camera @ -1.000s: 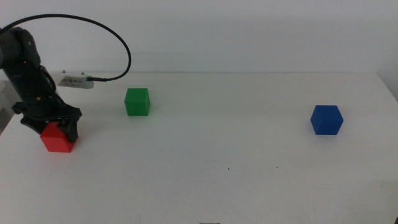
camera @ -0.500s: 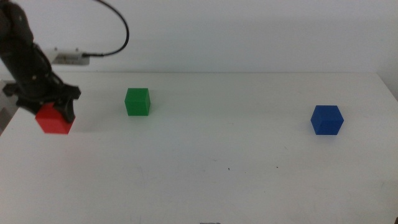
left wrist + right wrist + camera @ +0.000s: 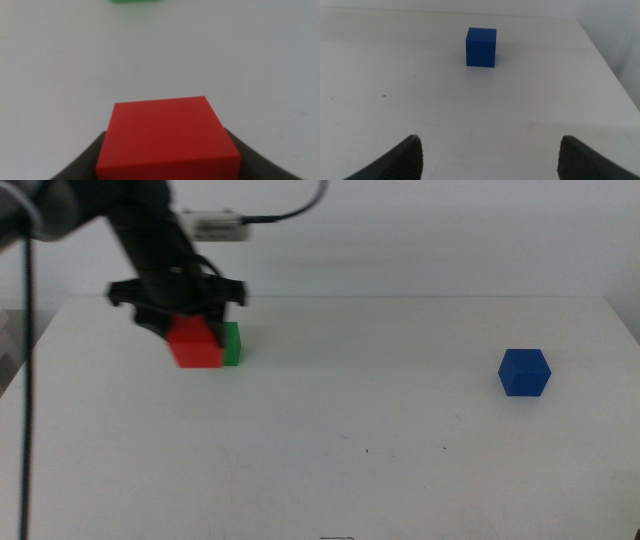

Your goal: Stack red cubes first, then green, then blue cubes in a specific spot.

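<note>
My left gripper (image 3: 190,330) is shut on the red cube (image 3: 194,343) and holds it above the table at the back left. In the left wrist view the red cube (image 3: 167,135) fills the space between the dark jaws. Behind it in the middle view stands the green cube (image 3: 232,344), mostly covered by the red one; its edge (image 3: 134,1) shows in the left wrist view. The blue cube (image 3: 524,372) rests alone on the right side of the table. My right gripper (image 3: 490,155) is open over the near table, and the blue cube (image 3: 481,47) lies ahead of it.
A black cable and a white connector (image 3: 215,225) show just right of the left arm's wrist. The white table's far edge (image 3: 420,297) meets a pale wall. Its right edge (image 3: 605,65) runs close to the blue cube.
The left gripper has lifted the red cube off the table and carried it right, from the far left edge to just in front of the green cube. The blue cube has not moved.
</note>
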`<act>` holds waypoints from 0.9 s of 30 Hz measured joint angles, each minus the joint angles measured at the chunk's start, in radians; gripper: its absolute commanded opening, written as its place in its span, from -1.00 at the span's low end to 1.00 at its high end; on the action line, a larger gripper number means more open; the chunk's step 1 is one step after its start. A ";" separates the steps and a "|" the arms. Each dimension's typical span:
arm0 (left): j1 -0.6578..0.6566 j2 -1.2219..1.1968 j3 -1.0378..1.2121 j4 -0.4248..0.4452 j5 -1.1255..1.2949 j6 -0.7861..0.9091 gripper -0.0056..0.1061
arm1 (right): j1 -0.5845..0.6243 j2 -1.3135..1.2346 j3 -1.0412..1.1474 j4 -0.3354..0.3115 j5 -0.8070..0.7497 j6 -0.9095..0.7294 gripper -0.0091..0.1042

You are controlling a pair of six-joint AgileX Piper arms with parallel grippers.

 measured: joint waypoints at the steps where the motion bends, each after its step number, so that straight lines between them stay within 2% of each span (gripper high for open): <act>1: -0.026 0.000 -0.001 0.000 0.000 -0.023 -0.58 | 0.000 0.000 0.000 0.000 0.000 0.000 0.72; 17: -0.293 0.071 -0.006 0.003 0.000 -0.325 -0.58 | 0.000 0.000 0.000 0.000 0.000 0.000 0.72; 27: -0.376 0.155 -0.042 0.018 0.000 -0.363 -0.58 | 0.000 0.000 0.000 0.000 0.000 0.000 0.72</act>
